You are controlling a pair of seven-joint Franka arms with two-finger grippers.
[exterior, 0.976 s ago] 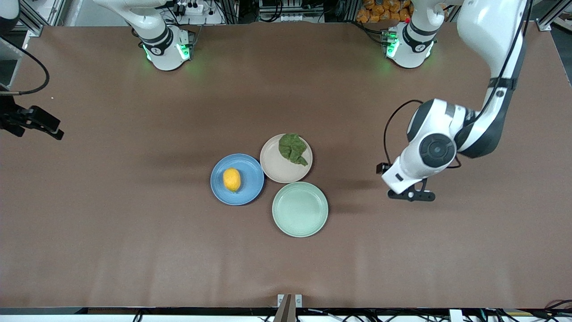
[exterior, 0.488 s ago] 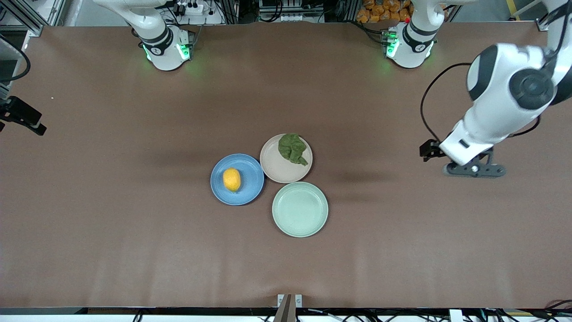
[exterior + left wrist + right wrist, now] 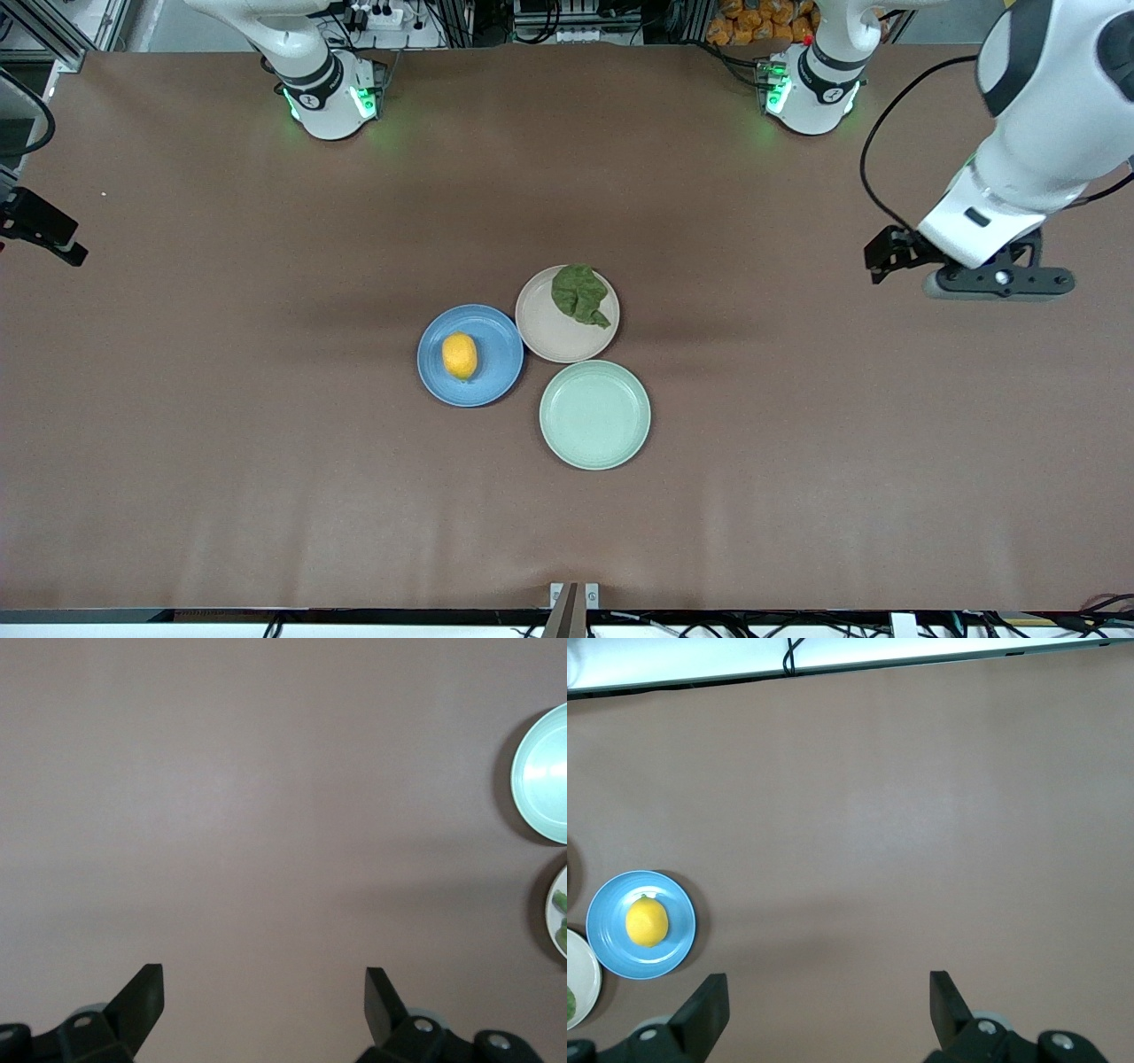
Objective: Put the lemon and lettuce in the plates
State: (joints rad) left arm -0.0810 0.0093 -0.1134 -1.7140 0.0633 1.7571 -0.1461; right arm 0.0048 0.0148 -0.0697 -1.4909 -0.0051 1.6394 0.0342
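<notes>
The lemon [image 3: 460, 355] lies on the blue plate [image 3: 498, 353]. The lettuce [image 3: 580, 295] lies on the beige-pink plate [image 3: 547, 330], toward its rim on the robots' side. My left gripper [image 3: 999, 282] is open and empty over bare table toward the left arm's end. My right gripper [image 3: 53, 239] is open and empty at the right arm's end. In the right wrist view my gripper [image 3: 827, 992] is over bare table, with the lemon [image 3: 647, 921] on the blue plate [image 3: 675, 943] apart from it. In the left wrist view my gripper [image 3: 263, 988] holds nothing.
A pale mint-green plate [image 3: 594, 414] with nothing on it touches the beige-pink plate, nearer the front camera; it also shows in the left wrist view [image 3: 545, 771]. The table's front edge [image 3: 850, 665] shows in the right wrist view.
The left arm has swung away from the plates toward its own end of the table and toward the robots' side. The right gripper has drawn slightly farther toward its table end. Lemon and lettuce have not moved.
</notes>
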